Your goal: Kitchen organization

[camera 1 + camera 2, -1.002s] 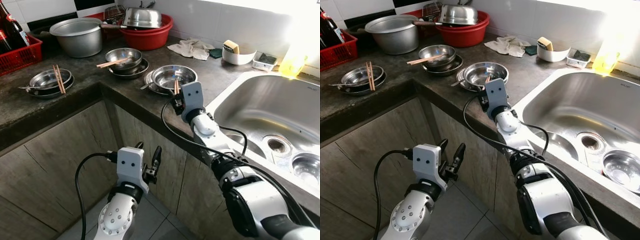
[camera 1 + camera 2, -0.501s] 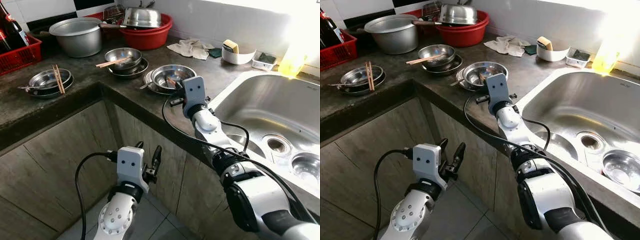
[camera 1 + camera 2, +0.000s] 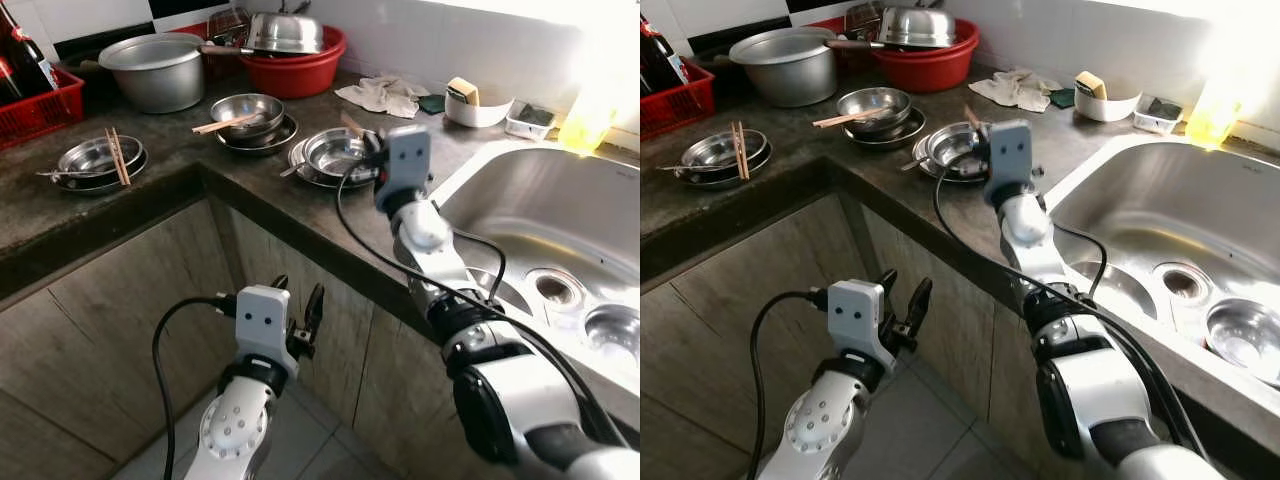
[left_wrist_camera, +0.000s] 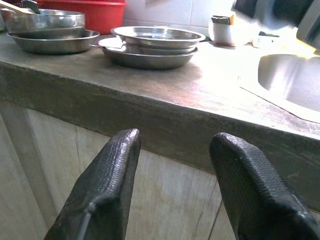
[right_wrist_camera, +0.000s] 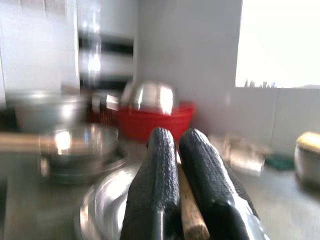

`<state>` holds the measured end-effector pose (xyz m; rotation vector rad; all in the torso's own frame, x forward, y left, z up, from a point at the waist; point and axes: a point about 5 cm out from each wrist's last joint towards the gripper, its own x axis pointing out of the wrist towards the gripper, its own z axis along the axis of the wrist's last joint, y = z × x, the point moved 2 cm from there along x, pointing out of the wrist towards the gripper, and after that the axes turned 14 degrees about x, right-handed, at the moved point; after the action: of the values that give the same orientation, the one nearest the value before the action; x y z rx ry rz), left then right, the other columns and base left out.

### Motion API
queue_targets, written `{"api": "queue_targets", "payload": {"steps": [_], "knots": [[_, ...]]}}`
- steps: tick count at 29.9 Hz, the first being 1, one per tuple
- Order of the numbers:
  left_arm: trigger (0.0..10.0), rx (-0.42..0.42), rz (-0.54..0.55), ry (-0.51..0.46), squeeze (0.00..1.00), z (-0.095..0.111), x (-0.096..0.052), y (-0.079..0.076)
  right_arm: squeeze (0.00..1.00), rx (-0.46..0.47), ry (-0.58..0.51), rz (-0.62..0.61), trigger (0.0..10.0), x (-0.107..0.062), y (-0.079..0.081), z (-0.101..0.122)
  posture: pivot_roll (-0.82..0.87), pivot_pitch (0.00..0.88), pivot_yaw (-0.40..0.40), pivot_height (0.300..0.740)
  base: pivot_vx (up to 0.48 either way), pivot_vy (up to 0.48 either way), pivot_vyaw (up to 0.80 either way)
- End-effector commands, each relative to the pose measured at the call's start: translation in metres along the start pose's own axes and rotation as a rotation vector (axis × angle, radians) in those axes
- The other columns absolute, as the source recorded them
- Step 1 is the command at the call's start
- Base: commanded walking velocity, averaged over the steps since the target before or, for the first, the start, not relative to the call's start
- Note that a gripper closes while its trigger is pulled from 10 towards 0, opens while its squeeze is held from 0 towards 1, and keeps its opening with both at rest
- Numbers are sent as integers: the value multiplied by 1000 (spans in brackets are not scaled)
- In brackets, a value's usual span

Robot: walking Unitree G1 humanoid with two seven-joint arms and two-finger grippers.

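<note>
While its left arm hangs low in front of the cabinet doors, the robot's right hand [image 5: 175, 165] is raised above the dark stone worktop [image 3: 250, 180], its two black fingers [image 5: 155, 175] pinched tight on a pair of wooden chopsticks [image 5: 189, 215]. The sticks' far end juts out over the steel bowl [image 3: 335, 150] stacked on plates at the worktop's front edge, just beside the sink [image 3: 560, 230]. The left hand [image 3: 297, 315] sits below worktop level, fingers spread wide with nothing between them.

Two more steel bowls stand further along the worktop, one with chopsticks lying across its rim [image 3: 232, 124] and another with chopsticks [image 3: 117, 156] laid over it near the corner. Behind them stand a large metal pot [image 3: 155, 70] and a red basin [image 3: 295, 65] that holds an upturned steel bowl. A crumpled cloth [image 3: 385, 95] and a white dish with a sponge [image 3: 472, 105] lie near the tiled wall, and a small steel bowl [image 3: 1243, 340] rests in the sink basin.
</note>
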<state>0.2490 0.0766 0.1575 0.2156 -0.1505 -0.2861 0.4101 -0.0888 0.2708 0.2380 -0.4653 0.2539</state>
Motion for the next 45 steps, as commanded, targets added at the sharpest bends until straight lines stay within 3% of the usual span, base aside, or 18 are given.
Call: {"api": "queue_targets", "payload": {"steps": [1,6,9,11,12,19,27,37,38,39,40,45], "knots": [[10000,3,10,-3,0,-1,3,2,0,48,-86,8,0,-13,2,18,121,63,-18,740,0,0,0],[10000,0,10,-4,0,-1,4,3,0,55,-123,10,0,-36,3,29,108,56,-10,740,0,0,0],[10000,-5,1,-5,0,-2,6,2,0,67,-107,-50,0,-63,-6,33,96,51,-4,740,0,0,0],[10000,-7,-2,-5,0,-2,7,2,0,62,-97,-62,0,-69,-7,32,87,47,2,740,0,0,0],[10000,-3,-11,-4,0,-3,9,1,0,53,-69,-90,0,-83,-11,28,78,46,9,740,0,289,-800],[10000,7,-35,-13,0,-4,14,0,0,39,36,-170,0,-114,-17,26,59,31,20,740,0,418,-788],[10000,12,-39,-25,0,-3,17,2,0,23,81,-199,0,-126,-19,23,61,17,18,740,0,474,-781],[10000,64,-60,-37,0,-3,18,1,0,0,106,-199,0,-127,-18,26,57,7,23,740,25,-40,-702],[10000,62,-65,-38,0,-3,19,0,0,4,108,-187,2902,-126,-17,26,57,7,23,740,0,-420,0],[10000,61,-67,-38,0,-4,18,0,0,8,109,-177,7020,-125,-15,26,56,5,25,740,0,-420,0],[10000,69,-69,-40,0,-3,18,0,0,12,112,-167,10000,-124,-13,26,56,5,25,740,0,-416,0],[10000,76,-72,-37,0,-4,17,0,0,2,118,-168,10000,-122,-15,28,60,4,24,740,147,-412,0]]}}
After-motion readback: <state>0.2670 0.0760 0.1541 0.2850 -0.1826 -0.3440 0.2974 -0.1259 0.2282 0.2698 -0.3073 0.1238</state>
